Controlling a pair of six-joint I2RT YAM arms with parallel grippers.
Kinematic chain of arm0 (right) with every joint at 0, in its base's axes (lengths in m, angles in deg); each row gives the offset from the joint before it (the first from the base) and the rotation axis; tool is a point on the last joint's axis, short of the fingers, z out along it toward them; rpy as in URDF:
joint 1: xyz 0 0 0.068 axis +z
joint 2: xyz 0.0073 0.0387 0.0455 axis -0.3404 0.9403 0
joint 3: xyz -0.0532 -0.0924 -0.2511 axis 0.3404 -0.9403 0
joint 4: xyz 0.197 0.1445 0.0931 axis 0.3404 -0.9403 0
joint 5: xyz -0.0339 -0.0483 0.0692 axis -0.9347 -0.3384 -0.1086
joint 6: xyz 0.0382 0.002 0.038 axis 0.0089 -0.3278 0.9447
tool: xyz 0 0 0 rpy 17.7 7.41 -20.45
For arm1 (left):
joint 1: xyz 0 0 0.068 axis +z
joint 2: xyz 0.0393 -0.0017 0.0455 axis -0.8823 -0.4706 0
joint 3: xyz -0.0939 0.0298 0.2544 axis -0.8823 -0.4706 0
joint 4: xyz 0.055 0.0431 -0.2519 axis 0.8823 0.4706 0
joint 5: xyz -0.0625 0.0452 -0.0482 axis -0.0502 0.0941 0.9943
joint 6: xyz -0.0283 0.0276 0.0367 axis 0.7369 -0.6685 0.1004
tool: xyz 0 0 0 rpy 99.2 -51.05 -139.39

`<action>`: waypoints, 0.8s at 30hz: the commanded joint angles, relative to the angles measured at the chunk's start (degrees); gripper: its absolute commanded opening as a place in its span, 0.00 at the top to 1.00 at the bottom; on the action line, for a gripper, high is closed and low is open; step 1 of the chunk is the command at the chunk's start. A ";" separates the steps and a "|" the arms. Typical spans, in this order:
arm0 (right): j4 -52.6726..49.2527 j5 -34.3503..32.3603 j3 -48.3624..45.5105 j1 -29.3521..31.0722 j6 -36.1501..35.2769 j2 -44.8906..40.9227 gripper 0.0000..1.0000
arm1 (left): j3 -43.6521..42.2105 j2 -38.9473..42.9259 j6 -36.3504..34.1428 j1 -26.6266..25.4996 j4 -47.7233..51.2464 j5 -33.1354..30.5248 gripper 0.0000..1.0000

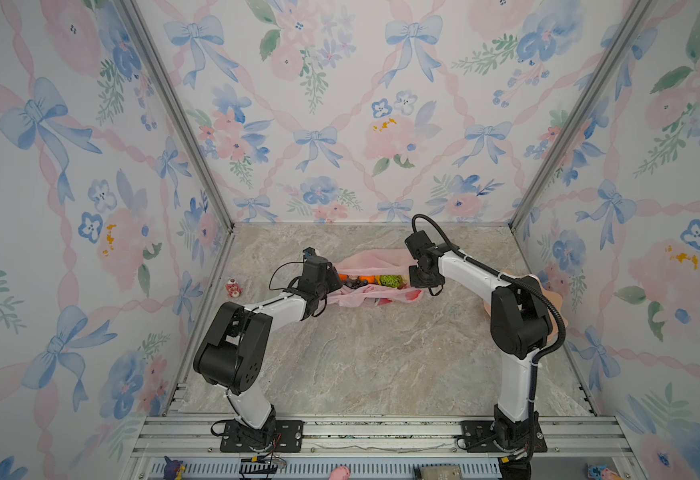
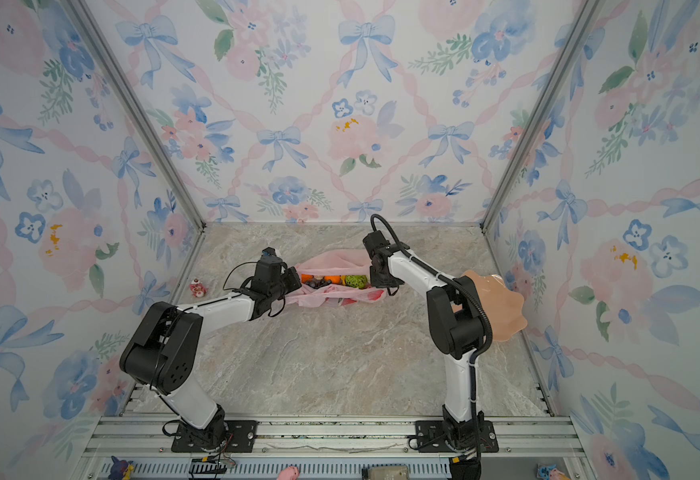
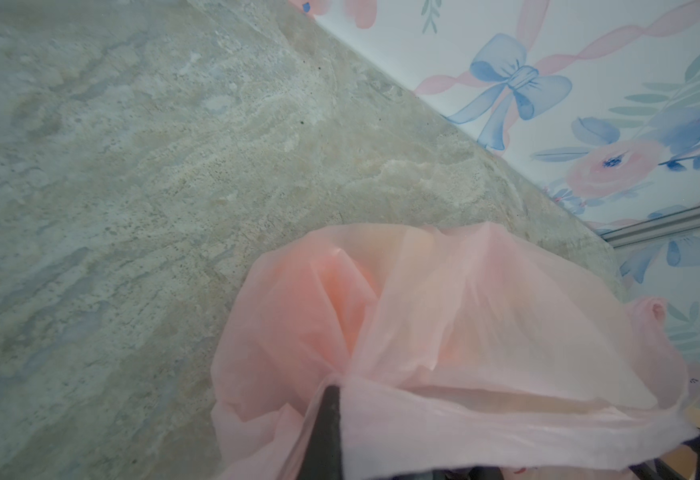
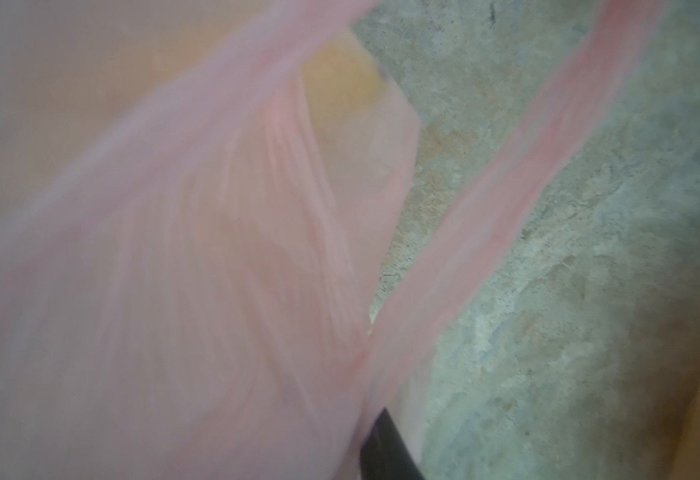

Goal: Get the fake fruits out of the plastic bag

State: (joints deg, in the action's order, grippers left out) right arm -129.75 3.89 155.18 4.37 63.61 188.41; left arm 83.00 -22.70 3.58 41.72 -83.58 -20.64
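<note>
One plastic bag (image 1: 365, 261) lies rear-centre on the tabletop (image 1: 360, 365), between two tools. Inside we count two oranges (image 1: 343, 276), one green fruit (image 1: 389, 281) and one grape bunch (image 1: 355, 285). A figurine (image 1: 233, 288) stands to the left; the right arm (image 2: 456, 320) partly hides a peach plate (image 2: 502, 303). The bag is thin, translucent pink. The left tool (image 1: 334, 280) is pinched tight on its film. Whether the right tool (image 1: 421, 277) grips it, we cannot tell.

Nothing readable is showing from where I am standing: no writing, label, brand or number is coming through in any view. The plastic bag (image 1: 360, 259) is appearing plain, with no letters to make out.
</note>
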 commanded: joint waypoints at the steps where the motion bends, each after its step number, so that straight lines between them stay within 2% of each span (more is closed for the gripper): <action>1: 8.15 8.29 -4.67 -4.61 2.10 -4.71 0.98 | -2.43 2.15 3.74 3.29 -3.07 3.30 1.00; 4: 16.48 15.89 -9.48 -8.90 4.12 -8.03 1.00 | -3.45 2.51 4.47 5.63 -5.11 5.23 1.00; 8: 24.79 25.62 -10.97 -10.57 6.90 -9.99 1.00 | -0.53 0.80 2.92 5.76 -6.66 9.48 1.00; 12: 30.05 29.64 -10.65 -7.93 8.44 -11.39 1.00 | 5.54 -2.91 -0.71 4.20 -5.79 12.03 1.00; 14: 31.06 30.30 -9.82 -6.02 8.45 -11.70 1.00 | 10.88 -5.56 -3.48 3.15 -1.51 12.68 1.00; 16: 32.08 30.74 -9.59 -5.00 8.67 -11.97 1.00 | 15.02 -7.04 -7.11 1.53 3.24 10.78 1.00; 17: 32.70 30.80 -9.96 -4.85 8.91 -12.16 1.00 | 17.07 -7.49 -8.65 0.74 6.24 8.83 0.97; 19: 34.14 30.76 -11.27 -5.06 9.56 -12.66 1.00 | 20.44 -8.17 -11.51 -0.69 11.50 5.27 0.85; 22: 35.73 31.36 -13.32 -5.63 10.51 -13.03 1.00 | 21.52 -7.34 -12.57 -1.58 15.45 1.15 0.63; 24: 36.66 31.55 -14.81 -5.43 10.76 -13.37 1.00 | 21.85 -6.41 -12.68 -1.94 17.96 -1.65 0.54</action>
State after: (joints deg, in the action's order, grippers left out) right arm -96.13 34.19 142.59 -0.70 72.94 176.89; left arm 103.96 -30.24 -5.90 39.79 -73.35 -16.60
